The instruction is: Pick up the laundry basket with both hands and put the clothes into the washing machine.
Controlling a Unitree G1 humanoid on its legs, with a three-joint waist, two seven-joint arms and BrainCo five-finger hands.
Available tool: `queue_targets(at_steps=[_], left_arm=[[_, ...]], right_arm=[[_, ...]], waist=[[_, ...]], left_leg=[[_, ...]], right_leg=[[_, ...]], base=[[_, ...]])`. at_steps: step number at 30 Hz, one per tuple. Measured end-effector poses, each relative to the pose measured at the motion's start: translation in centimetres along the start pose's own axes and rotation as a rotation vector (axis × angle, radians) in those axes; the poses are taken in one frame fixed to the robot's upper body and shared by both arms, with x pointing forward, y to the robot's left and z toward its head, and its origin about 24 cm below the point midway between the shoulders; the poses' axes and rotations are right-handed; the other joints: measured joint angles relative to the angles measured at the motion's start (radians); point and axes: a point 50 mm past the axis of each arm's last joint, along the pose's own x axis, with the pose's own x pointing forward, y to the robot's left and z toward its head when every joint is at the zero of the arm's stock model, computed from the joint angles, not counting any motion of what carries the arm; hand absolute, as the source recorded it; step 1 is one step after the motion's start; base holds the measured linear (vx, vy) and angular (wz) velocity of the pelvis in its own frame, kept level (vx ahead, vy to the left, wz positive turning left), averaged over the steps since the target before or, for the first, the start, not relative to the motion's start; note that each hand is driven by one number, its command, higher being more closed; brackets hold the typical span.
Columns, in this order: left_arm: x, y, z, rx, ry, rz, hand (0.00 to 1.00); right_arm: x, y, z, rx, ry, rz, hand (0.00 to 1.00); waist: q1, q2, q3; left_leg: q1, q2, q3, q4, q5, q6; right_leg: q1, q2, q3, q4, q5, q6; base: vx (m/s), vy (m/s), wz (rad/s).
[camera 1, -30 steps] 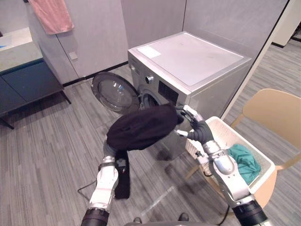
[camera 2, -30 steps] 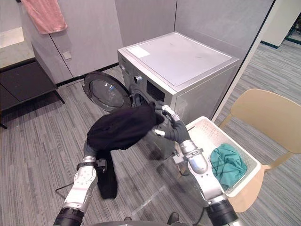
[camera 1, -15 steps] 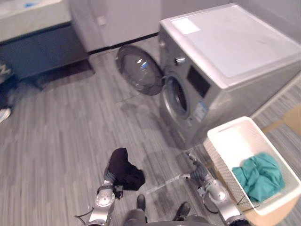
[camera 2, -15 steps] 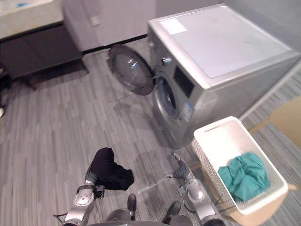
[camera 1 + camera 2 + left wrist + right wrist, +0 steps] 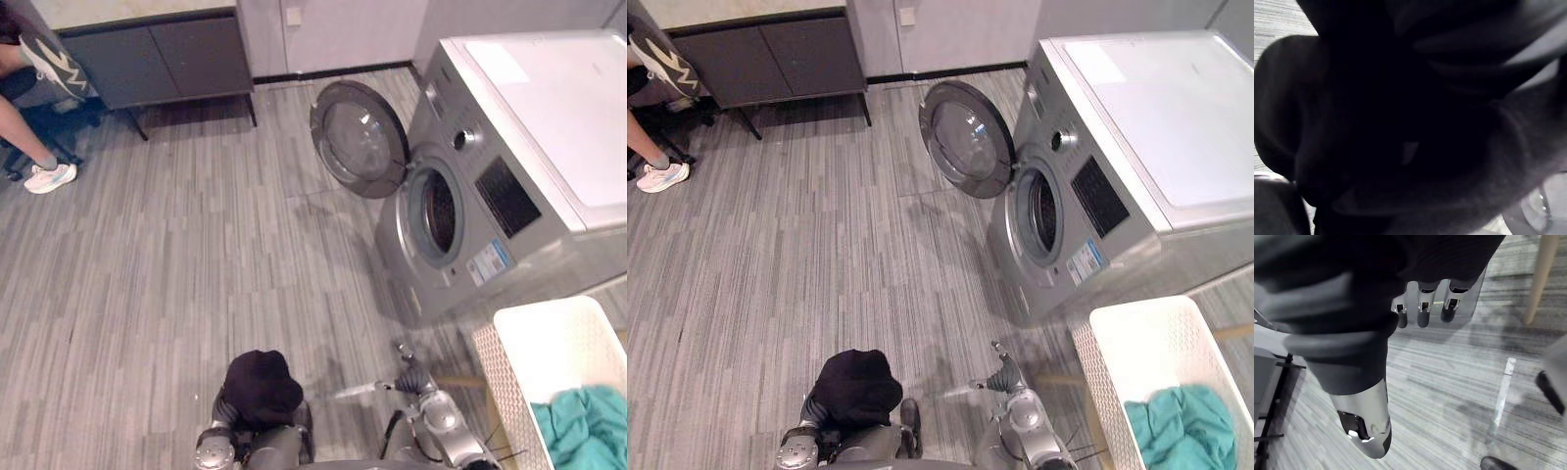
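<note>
A black garment (image 5: pixel 260 384) is bunched low in front of me and drapes over my left hand, hiding it; the same cloth (image 5: pixel 1400 122) covers the left wrist view. My right hand (image 5: pixel 416 377) hangs low beside it with relaxed fingers (image 5: pixel 1422 308) and holds nothing. The silver washing machine (image 5: pixel 509 196) stands ahead on the right with its round door (image 5: pixel 358 137) swung open and the drum opening (image 5: pixel 436 211) facing left. The white laundry basket (image 5: pixel 549 343) sits at the lower right with a teal cloth (image 5: pixel 588 431) inside.
A dark low cabinet (image 5: pixel 147 49) runs along the far wall. A person's leg and pale shoe (image 5: pixel 44 176) show at the far left. A wooden chair leg (image 5: pixel 1540 279) stands near my right hand. A white tape mark (image 5: pixel 358 390) lies on the grey plank floor.
The camera has swung left to look down from lower. My right hand let go of the black garment, and both arms dropped low with the cloth left over my left hand.
</note>
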Motion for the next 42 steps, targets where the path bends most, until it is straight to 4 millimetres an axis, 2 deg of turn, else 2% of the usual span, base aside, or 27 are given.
queue_targets(at_steps=[2, 3, 5, 6, 7, 8, 9, 10, 11, 13, 14, 16, 19, 20, 22, 23, 24, 26, 30, 31, 33, 34, 35, 36, 38, 40, 42], left_arm=[[0.6, 0.0, 1.1, 0.003, -0.034, 0.0, 1.0], [1.1, -0.1, 2.0, 0.002, -0.059, -0.004, 1.0], [1.5, -0.3, 3.0, 0.002, -0.088, -0.011, 1.0], [1.5, -0.7, 3.2, 0.004, -0.096, -0.025, 1.0], [1.5, -1.0, 3.2, 0.01, -0.099, -0.036, 1.0], [1.3, -1.5, 3.1, 0.019, -0.097, -0.054, 1.0], [1.4, -1.7, 3.3, 0.022, -0.105, -0.06, 1.0], [1.5, -2.2, 3.9, 0.01, -0.118, -0.071, 1.0], [1.3, -2.6, 3.7, -0.002, -0.114, -0.087, 1.0], [1.1, -3.0, 3.5, 0.0, -0.11, -0.109, 1.0], [1.0, -3.4, 3.6, 0.004, -0.114, -0.125, 1.0], [1.2, -4.0, 4.7, -0.005, -0.151, -0.149, 1.0], [1.3, -4.7, 5.7, -0.013, -0.181, -0.165, 1.0], [1.4, -4.9, 6.0, -0.006, -0.19, -0.177, 1.0], [1.1, -5.8, 6.0, -0.001, -0.193, -0.206, 1.0], [0.7, -6.6, 5.5, -0.022, -0.173, -0.218, 1.0], [1.2, -6.5, 5.3, 0.004, -0.15, -0.223, 1.0], [1.4, -5.7, 5.0, 0.046, -0.146, -0.215, 1.0], [1.5, -4.5, 4.3, 0.086, -0.129, -0.194, 1.0], [1.6, -4.0, 4.3, 0.091, -0.127, -0.182, 1.0], [1.8, -3.4, 4.5, 0.081, -0.13, -0.159, 1.0], [1.9, -3.2, 4.5, 0.075, -0.13, -0.15, 1.0], [2.0, -3.1, 4.6, 0.077, -0.13, -0.147, 1.0], [2.0, -2.9, 4.5, 0.079, -0.127, -0.144, 1.0], [2.1, -2.8, 4.8, 0.081, -0.136, -0.142, 1.0], [2.1, -2.7, 4.8, 0.082, -0.134, -0.139, 1.0], [2.0, -2.2, 4.4, 0.068, -0.119, -0.122, 1.0]], right_arm=[[0.1, -0.2, 0.2, 0.008, -0.006, -0.007, 0.0], [0.2, -0.2, 0.3, 0.01, -0.008, -0.01, 0.0], [0.0, -0.1, -0.1, 0.012, 0.006, -0.006, 0.0], [-0.1, -0.1, -0.3, 0.011, 0.013, -0.006, 0.0], [-0.2, -0.1, -0.4, 0.012, 0.014, -0.007, 0.0], [-0.3, -0.1, -0.4, 0.012, 0.013, -0.006, 0.0], [-0.3, 0.0, -0.4, 0.015, 0.011, -0.004, 0.0], [0.0, 0.0, 0.1, 0.021, -0.004, 0.0, 0.0], [0.1, 0.0, 0.5, 0.017, -0.017, 0.001, 0.0], [0.3, 0.1, 1.3, 0.012, -0.047, 0.003, 0.0], [0.5, 0.0, 1.6, 0.013, -0.059, -0.003, 0.0], [0.8, -0.7, 1.9, 0.003, -0.068, -0.031, 0.0], [0.9, -0.9, 1.9, 0.015, -0.06, -0.047, 0.0], [0.8, -0.9, 1.7, 0.031, -0.051, -0.058, 0.0], [0.4, -1.2, 0.5, 0.035, -0.012, -0.076, 0.0], [0.2, -2.0, -0.2, 0.015, 0.007, -0.092, 0.0], [0.6, -1.6, -0.2, 0.032, 0.026, -0.088, 0.0], [0.2, -0.3, -0.6, 0.05, 0.04, -0.055, 0.0], [0.0, 0.9, -0.5, 0.061, 0.04, -0.026, 0.0], [0.1, 1.0, -0.2, 0.061, 0.032, -0.024, 0.0], [0.5, 1.1, 0.4, 0.051, 0.016, -0.016, 0.0], [0.5, 1.2, 0.3, 0.044, 0.019, -0.008, 0.0], [0.6, 1.1, 0.4, 0.041, 0.018, -0.01, 0.0], [0.5, 1.1, 0.3, 0.041, 0.022, -0.011, 0.0], [0.3, 1.1, -0.2, 0.039, 0.036, -0.011, 0.0], [0.2, 1.2, -0.4, 0.043, 0.042, -0.008, 0.0], [-0.2, 1.3, -1.1, 0.043, 0.063, -0.007, 0.0]], waist=[[-0.003, 0.002, 0.015], [-0.014, 0.0, 0.025], [-0.028, -0.015, 0.021], [-0.044, -0.012, 0.018], [-0.048, -0.004, 0.015], [-0.046, 0.022, 0.003], [-0.043, 0.03, 0.005], [-0.04, 0.04, 0.011], [-0.036, 0.058, 0.019], [-0.009, 0.055, 0.021], [-0.005, 0.045, 0.022], [0.004, 0.034, 0.028], [0.012, 0.029, 0.037], [0.012, 0.016, 0.044], [0.013, 0.043, 0.033], [0.019, 0.109, 0.02], [0.01, 0.077, 0.039], [0.013, 0.031, 0.031], [0.012, 0.013, 0.026], [0.012, 0.013, 0.024], [0.011, 0.003, 0.016], [0.01, -0.009, 0.009], [0.01, -0.012, 0.005], [0.006, -0.012, 0.006], [-0.02, -0.012, 0.006], [-0.019, -0.012, 0.005], [-0.019, 0.006, 0.004]], left_leg=[[0.028, 0.007, -0.013, -0.02, -0.01, -0.006], [0.053, 0.007, -0.025, -0.031, -0.021, -0.015], [0.082, -0.007, -0.045, -0.02, -0.064, -0.04], [0.095, -0.002, -0.08, 0.017, -0.103, -0.063], [0.104, 0.008, -0.092, 0.032, -0.119, -0.07], [0.098, 0.034, -0.1, 0.079, -0.142, -0.101], [0.07, 0.053, -0.098, 0.144, -0.142, -0.117], [-0.003, 0.094, -0.081, 0.337, -0.12, -0.156], [-0.055, 0.146, -0.058, 0.541, -0.066, -0.185], [-0.11, 0.219, -0.015, 0.774, -0.064, -0.167], [-0.139, 0.224, -0.001, 0.819, -0.08, -0.141], [-0.191, 0.219, 0.016, 0.769, -0.107, -0.103], [-0.231, 0.179, -0.056, 0.532, -0.108, -0.102], [-0.229, 0.132, -0.116, 0.374, -0.087, -0.125], [-0.217, 0.102, -0.23, 0.158, 0.019, -0.16], [-0.204, 0.124, -0.333, 0.07, 0.176, -0.191], [-0.217, 0.095, -0.317, 0.133, 0.161, -0.182], [-0.189, 0.06, -0.248, 0.118, 0.11, -0.136], [-0.136, 0.057, -0.094, 0.153, 0.029, -0.098], [-0.112, 0.074, -0.032, 0.137, 0.017, -0.096], [-0.084, 0.106, 0.054, 0.096, 0.021, -0.09], [-0.05, 0.112, 0.123, 0.067, 0.021, -0.089], [-0.023, 0.115, 0.173, 0.048, 0.025, -0.084], [-0.001, 0.116, 0.208, 0.039, 0.025, -0.082], [0.031, 0.118, 0.252, 0.038, 0.024, -0.082], [0.048, 0.127, 0.273, 0.05, 0.019, -0.089], [0.044, 0.196, 0.293, 0.155, -0.034, -0.126]], right_leg=[[-0.035, 0.066, -0.023, -0.16, 0.015, 0.013], [-0.046, 0.101, -0.05, -0.318, 0.06, 0.029], [-0.061, 0.124, -0.046, -0.502, 0.153, 0.029], [-0.059, 0.131, -0.024, -0.481, 0.214, -0.009], [-0.053, 0.138, -0.025, -0.461, 0.235, -0.034], [-0.051, 0.153, -0.046, -0.43, 0.225, -0.054], [-0.045, 0.162, -0.052, -0.422, 0.203, -0.06], [-0.002, 0.186, -0.069, -0.436, 0.186, -0.078], [0.079, 0.23, -0.074, -0.486, 0.178, -0.092], [0.198, 0.279, -0.029, -0.554, 0.172, -0.103], [0.25, 0.28, -0.008, -0.589, 0.17, -0.105], [0.318, 0.274, 0.045, -0.642, 0.17, -0.105], [0.365, 0.257, 0.092, -0.643, 0.166, -0.097], [0.396, 0.233, 0.113, -0.638, 0.143, -0.059], [0.413, 0.234, 0.154, -0.636, 0.104, -0.003], [0.419, 0.272, 0.205, -0.634, 0.062, 0.045], [0.413, 0.238, 0.239, -0.612, 0.038, 0.063], [0.375, 0.18, 0.297, -0.56, 0.017, 0.089], [0.337, 0.131, 0.418, -0.519, 0.031, 0.114], [0.301, 0.128, 0.391, -0.502, 0.061, 0.121], [0.241, 0.108, 0.226, -0.467, 0.093, 0.102], [0.226, 0.07, 0.003, -0.459, 0.105, 0.082], [0.235, 0.044, -0.134, -0.459, 0.11, 0.074], [0.24, 0.033, -0.202, -0.46, 0.111, 0.072], [0.245, 0.039, -0.186, -0.491, 0.111, 0.072], [0.253, 0.055, -0.152, -0.524, 0.111, 0.073], [0.271, 0.106, -0.113, -0.554, 0.111, 0.073]], base=[[0.23, -0.02, 0.23], [0.22, -0.041, 0.36], [0.42, -0.114, 0.56], [0.57, -0.175, 0.65], [0.53, -0.174, 0.6], [0.46, -0.148, 0.3], [0.56, -0.215, 0.21], [0.68, -0.26, 0.07], [0.57, -0.219, -0.13], [0.55, -0.144, -0.62], [0.49, -0.102, -0.64], [0.41, -0.015, -0.61], [0.34, 0.126, -0.65], [0.38, 0.277, -0.49], [0.32, 0.325, -0.81], [0.31, 0.451, -1.07], [0.28, 0.416, -1.09], [0.19, 0.287, -0.84], [0.12, 0.239, -1.11], [0.08, 0.12, -1.47], [0.08, 0.061, -1.57], [0.12, 0.012, -1.56], [0.13, 0.028, -1.55], [0.11, 0.036, -1.02], [0.12, 0.01, -0.75], [0.11, -0.087, -0.77], [0.09, -0.146, -0.82]])
